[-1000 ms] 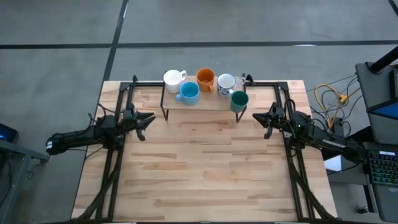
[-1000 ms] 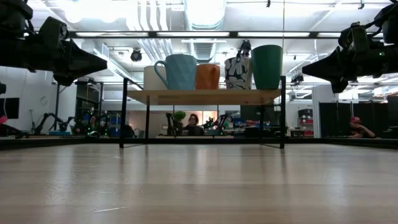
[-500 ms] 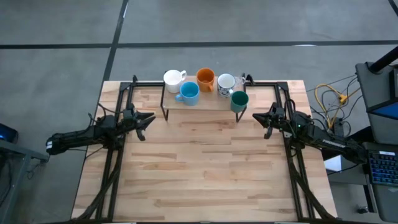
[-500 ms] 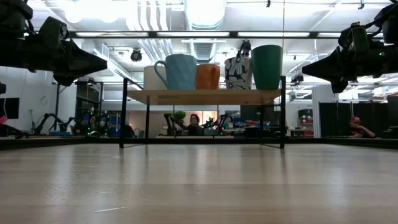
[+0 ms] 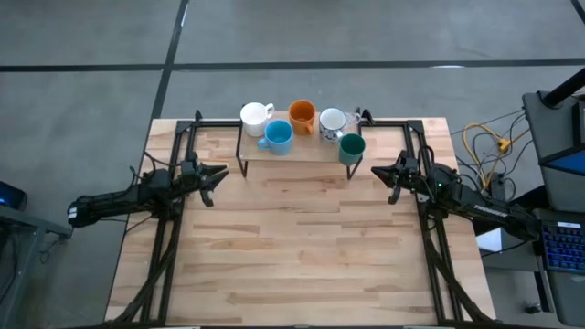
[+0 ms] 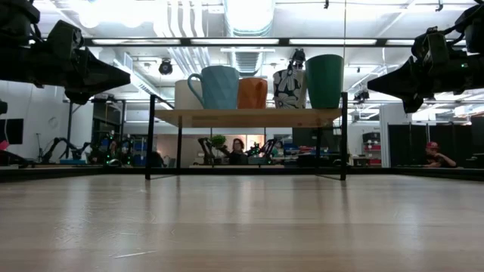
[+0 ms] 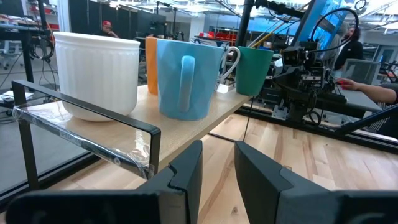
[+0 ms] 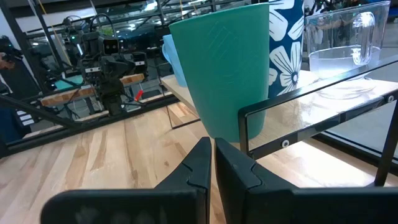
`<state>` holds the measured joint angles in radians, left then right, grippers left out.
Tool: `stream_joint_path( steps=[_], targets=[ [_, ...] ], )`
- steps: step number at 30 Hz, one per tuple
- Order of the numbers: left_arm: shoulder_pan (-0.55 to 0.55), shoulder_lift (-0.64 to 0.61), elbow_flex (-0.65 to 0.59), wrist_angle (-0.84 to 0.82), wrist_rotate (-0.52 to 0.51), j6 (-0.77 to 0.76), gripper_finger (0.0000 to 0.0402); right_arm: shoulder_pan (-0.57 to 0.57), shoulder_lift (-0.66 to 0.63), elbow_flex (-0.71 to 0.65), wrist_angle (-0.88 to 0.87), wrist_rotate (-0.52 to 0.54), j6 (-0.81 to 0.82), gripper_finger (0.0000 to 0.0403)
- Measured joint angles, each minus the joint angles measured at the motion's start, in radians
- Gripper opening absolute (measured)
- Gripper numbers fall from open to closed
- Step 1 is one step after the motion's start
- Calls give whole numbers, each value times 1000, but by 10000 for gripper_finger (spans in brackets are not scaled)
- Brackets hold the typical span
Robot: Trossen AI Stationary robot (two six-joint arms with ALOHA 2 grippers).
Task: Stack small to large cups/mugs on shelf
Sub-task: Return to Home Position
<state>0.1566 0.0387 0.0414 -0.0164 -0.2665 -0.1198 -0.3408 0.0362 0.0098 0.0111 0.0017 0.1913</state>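
**Four cameras, one shelf**

The high view looks straight down on the whole table (image 5: 292, 256). The low view sits at tabletop height, facing level across to the shelf (image 6: 246, 117) and the room behind. Each wrist view faces the shelf closely from its own end. All four share the dark teal-green cup (image 5: 352, 146).

Bright, even overhead light (slight glare)

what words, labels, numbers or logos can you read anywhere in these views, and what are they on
No text can be read in any view.
Patterned mug: white flowers on dark blue, no words.
White mug, light blue mug, orange mug, teal cup: plain, no marks showing.
Farther off, anything written is too small to read.
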Motion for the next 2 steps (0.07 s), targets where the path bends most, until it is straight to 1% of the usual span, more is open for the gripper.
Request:
stream_joint_path(
  steps=[2],
  targets=[
    [0,0,0,0,0,0,79,0,0,0,0,0,0,13]
  ],
)
